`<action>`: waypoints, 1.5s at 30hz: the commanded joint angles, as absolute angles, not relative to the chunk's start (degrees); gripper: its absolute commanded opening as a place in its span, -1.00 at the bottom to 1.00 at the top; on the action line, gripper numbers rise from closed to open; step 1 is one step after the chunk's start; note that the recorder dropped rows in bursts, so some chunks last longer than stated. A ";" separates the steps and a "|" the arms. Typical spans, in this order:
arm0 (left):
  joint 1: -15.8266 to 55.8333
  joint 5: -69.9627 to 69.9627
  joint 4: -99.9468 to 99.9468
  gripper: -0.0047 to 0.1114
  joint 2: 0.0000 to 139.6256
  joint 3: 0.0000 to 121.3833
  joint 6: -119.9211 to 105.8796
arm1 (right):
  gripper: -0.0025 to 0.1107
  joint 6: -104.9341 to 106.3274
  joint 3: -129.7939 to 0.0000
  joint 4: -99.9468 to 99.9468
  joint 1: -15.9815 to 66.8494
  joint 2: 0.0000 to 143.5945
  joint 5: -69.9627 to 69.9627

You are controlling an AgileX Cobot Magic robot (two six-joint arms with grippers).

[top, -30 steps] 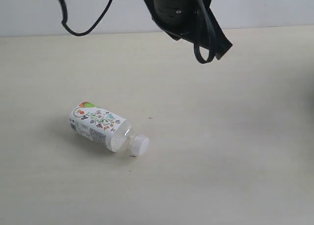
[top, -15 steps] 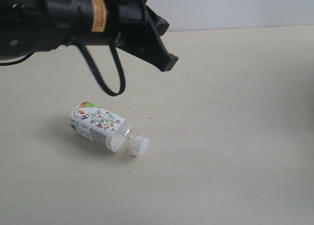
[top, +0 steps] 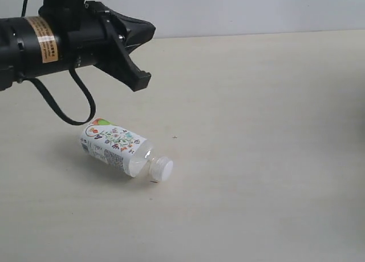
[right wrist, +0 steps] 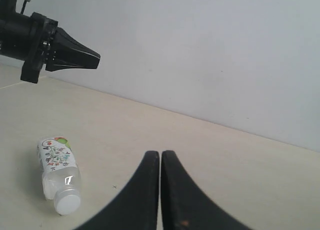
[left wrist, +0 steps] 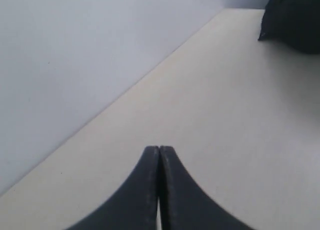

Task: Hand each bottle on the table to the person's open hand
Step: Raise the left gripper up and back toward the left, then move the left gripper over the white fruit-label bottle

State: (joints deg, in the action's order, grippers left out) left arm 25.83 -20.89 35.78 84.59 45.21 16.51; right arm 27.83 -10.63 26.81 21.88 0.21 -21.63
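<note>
Pale beige counter [top: 256, 102] under a plain light wall, noted first. Found the left gripper [left wrist: 159, 151] poised in the air over the counter's left rear portion, jaws pressed flat together and gripping nothing. Spotted just one bottle [top: 117, 146] in view, the squat floral one, lying on its side on the counter left of centre, nearer the front edge than the gripper above it, white cap aimed toward the front right corner. Saw nothing touching it. Found the right gripper [right wrist: 160, 157] outside the exterior view, off to the right and well apart from the bottle, jaws likewise closed tight on nothing. Saw no open hand anywhere in view. Judged the step in hand as the left arm's drawing back to rest: bottle not yet grasped, handover not begun. Reckoned the next move to call for spreading the left jaws, lowering over the bottle's labelled body, and turning the wrist so as to close across its width, not along its length. Expected a rounded body lying flat to roll if nudged off-centre.
</note>
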 commanded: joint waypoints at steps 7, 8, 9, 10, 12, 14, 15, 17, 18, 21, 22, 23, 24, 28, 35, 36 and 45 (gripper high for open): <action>20.57 -40.19 38.95 -0.92 84.52 39.98 13.92 | -0.92 27.87 -10.55 26.95 21.97 0.00 -21.06; 20.57 -40.60 39.84 -0.92 84.52 39.98 13.92 | -0.92 27.87 -10.55 26.95 21.97 0.00 -21.06; 20.57 -41.14 40.95 -0.92 84.52 39.98 14.16 | -0.92 27.87 -10.55 26.95 21.97 0.00 -21.06; 20.57 -41.48 41.37 -0.92 84.52 39.98 14.14 | -0.92 27.87 -10.55 26.95 21.97 0.00 -21.06; 20.57 -42.30 41.50 -0.92 84.52 39.98 14.71 | -0.92 27.87 -10.55 26.95 21.97 0.00 -21.06; 20.57 -42.57 41.50 -0.92 84.52 39.98 15.01 | -0.92 27.87 -10.55 26.95 21.97 0.00 -21.06; 20.57 -42.57 41.50 -0.92 84.52 39.98 15.01 | -0.92 27.87 -10.55 26.95 21.97 0.00 -21.06; 20.57 -42.57 41.50 -0.92 84.52 39.98 15.01 | -0.92 27.87 -10.55 26.95 21.97 0.00 -21.06; 20.57 -42.58 41.50 -0.92 84.52 39.98 15.12 | -0.92 27.87 -10.55 26.95 21.97 0.00 -21.06; 20.57 -42.58 41.50 -0.92 84.52 39.98 15.12 | -0.92 27.90 -10.55 26.95 21.97 0.00 -21.21; 20.57 -42.58 41.50 -0.92 84.52 39.98 15.12 | -0.92 27.90 -10.55 26.95 21.97 0.00 -21.34; 20.57 -42.68 41.50 -0.92 84.52 39.98 15.13 | -0.92 27.90 -10.55 26.95 21.97 0.00 -21.49; 20.57 -42.68 41.50 -0.92 84.52 39.98 15.13 | -0.92 27.90 -10.55 26.95 21.97 0.00 -21.49; 20.57 -42.68 41.50 -0.92 84.52 39.98 15.13 | -0.92 27.90 -10.55 26.95 21.97 0.00 -21.49; 20.57 -42.67 41.50 -0.92 84.74 39.98 15.13 | -0.92 27.90 -10.55 26.95 21.97 0.00 -21.49; 20.57 -42.55 41.50 -0.92 84.74 39.98 15.13 | -0.92 27.90 -10.55 26.95 21.97 0.00 -21.49; 20.57 -42.58 41.63 -0.92 84.74 39.97 13.64 | -0.92 27.90 -10.55 26.95 21.97 0.00 -21.49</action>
State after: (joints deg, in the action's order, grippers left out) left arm 20.70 -41.95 41.56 84.69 40.16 14.41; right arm 27.83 -10.63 26.81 21.88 0.21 -21.63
